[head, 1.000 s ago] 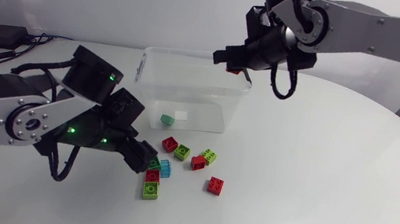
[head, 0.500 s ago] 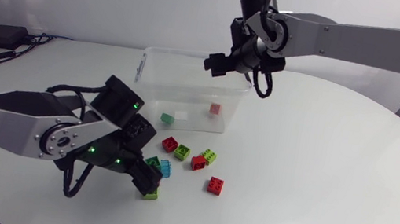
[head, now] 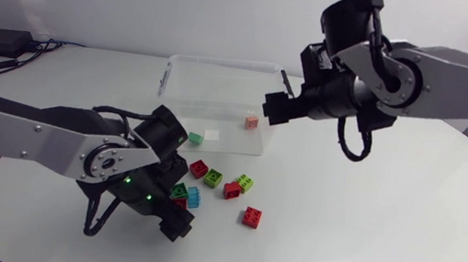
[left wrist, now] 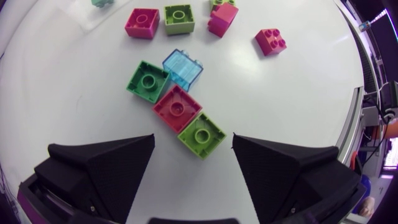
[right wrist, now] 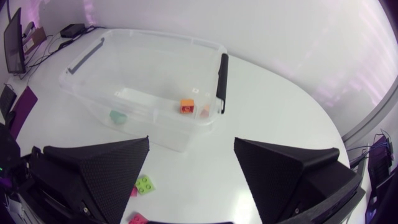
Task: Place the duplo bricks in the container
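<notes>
Down at the table's near side, our left pincer (left wrist: 193, 144) hangs low w/ fingers spread wide, holding nothing. A lime brick (left wrist: 201, 135) lies right at the gap btwn the fingertips, touching neither finger. It sits edge to edge w/ a red brick (left wrist: 177, 107) just ahead. Beyond that come a dark green brick (left wrist: 147, 81) and a clear blue brick (left wrist: 183, 68), all four in one tight cluster.

Farther ahead, apart from the cluster, we see a pink-red brick (left wrist: 142, 22) beside a pale green brick (left wrist: 179, 18). A red-and-lime pair (left wrist: 222, 17) lies next to those, and a lone studded red brick (left wrist: 270, 42) off to one side.

Our right pincer (right wrist: 191, 142) is also wide open and empty, up by the end of the clear container (right wrist: 155, 81), which lies ahead of it. Inside the container are an orange brick (right wrist: 186, 106) near the black handle (right wrist: 221, 81), a teal brick (right wrist: 117, 116), and a white piece (head: 212, 135) next to the teal one.
</notes>
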Robot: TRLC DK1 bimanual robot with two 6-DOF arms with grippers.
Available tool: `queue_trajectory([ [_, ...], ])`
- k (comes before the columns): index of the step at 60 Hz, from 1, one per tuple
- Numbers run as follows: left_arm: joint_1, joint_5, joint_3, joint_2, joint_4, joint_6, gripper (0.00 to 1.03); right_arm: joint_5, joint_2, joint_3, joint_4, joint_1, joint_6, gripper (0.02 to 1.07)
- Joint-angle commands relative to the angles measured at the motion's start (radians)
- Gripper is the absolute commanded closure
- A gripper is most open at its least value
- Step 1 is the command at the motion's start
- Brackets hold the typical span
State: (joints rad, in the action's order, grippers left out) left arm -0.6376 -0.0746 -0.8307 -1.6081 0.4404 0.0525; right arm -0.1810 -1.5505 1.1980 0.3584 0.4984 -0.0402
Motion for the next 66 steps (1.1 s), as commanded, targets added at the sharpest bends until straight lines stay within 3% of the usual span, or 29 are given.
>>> queue_trajectory([
  [1,-0.008,-0.007,-0.065,-0.055,0.024,0.055,0.16,-0.006,0.027,-0.064,-0.019,0.005,0.008,0.07],
  [8,-0.014,-0.008,-0.117,-0.113,0.063,0.089,0.17,-0.006,0.056,-0.130,-0.041,0.009,0.005,0.07],
  [19,-0.016,-0.008,-0.143,-0.177,0.078,0.125,0.39,-0.006,0.095,-0.222,-0.070,0.014,0.006,0.07],
  [41,0.012,-0.004,-0.111,-0.150,0.110,0.121,0.73,-0.005,0.115,-0.299,-0.114,0.014,0.020,0.07],
  [53,0.016,0.001,-0.104,-0.088,0.130,0.106,0.72,-0.005,0.105,-0.318,-0.114,0.049,0.019,0.07],
  [62,0.016,0.009,-0.108,-0.049,0.133,0.089,0.66,-0.006,0.102,-0.331,-0.114,0.060,0.022,0.07],
  [66,0.013,0.012,-0.105,-0.050,0.135,0.079,0.59,-0.006,0.102,-0.334,-0.113,0.063,0.022,0.07],
])
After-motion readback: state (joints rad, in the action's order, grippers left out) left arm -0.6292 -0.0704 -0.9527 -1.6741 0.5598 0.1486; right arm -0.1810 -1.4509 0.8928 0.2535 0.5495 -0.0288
